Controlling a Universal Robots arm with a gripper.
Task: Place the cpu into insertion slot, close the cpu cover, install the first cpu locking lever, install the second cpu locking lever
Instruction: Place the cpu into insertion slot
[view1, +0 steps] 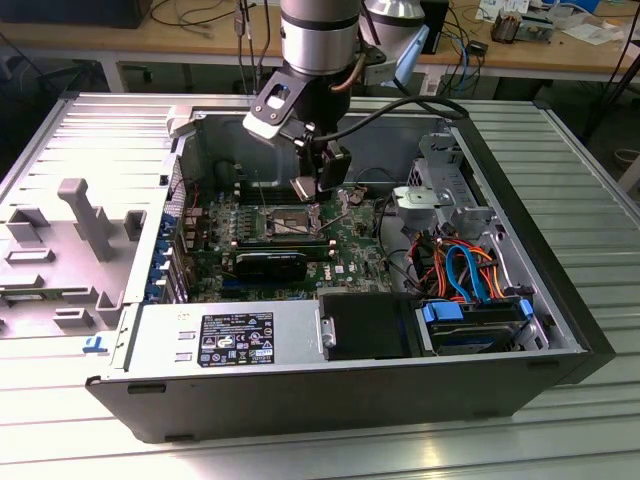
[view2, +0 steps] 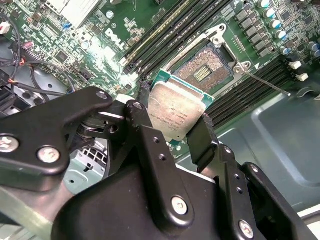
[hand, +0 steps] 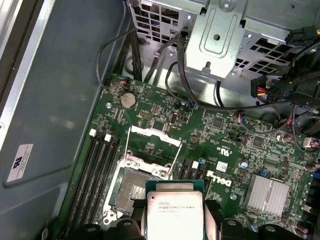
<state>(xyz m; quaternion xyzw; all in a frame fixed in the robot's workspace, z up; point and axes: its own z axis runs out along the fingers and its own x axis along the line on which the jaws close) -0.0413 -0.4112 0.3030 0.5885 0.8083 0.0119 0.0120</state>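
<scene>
My gripper (view2: 175, 120) is shut on the cpu (view2: 177, 110), a flat silver-topped chip with a green edge, clamped by two opposite sides between the black fingers (view2: 201, 137). The chip hangs tilted a little above the motherboard, just beside the insertion slot (view2: 207, 67), whose dark pin field lies uncovered. In the first wrist view the cpu (hand: 174, 212) overlaps one corner of the insertion slot (hand: 131, 189), and the cpu cover (hand: 153, 134) stands swung up behind the socket. In the exterior view the gripper (view1: 318, 188) hovers inside the case over the slot (view1: 285, 222). A thin lever rod (view2: 265, 82) sticks out past the socket.
Long memory slots (hand: 100, 165) run beside the socket near the case wall (hand: 55, 100). A metal drive cage (hand: 220, 35) and black cables (hand: 270, 105) lie beyond the board. A finned heatsink (hand: 267, 192) stands nearby. The power supply (view1: 230, 340) and coloured cables (view1: 465, 270) sit toward the front.
</scene>
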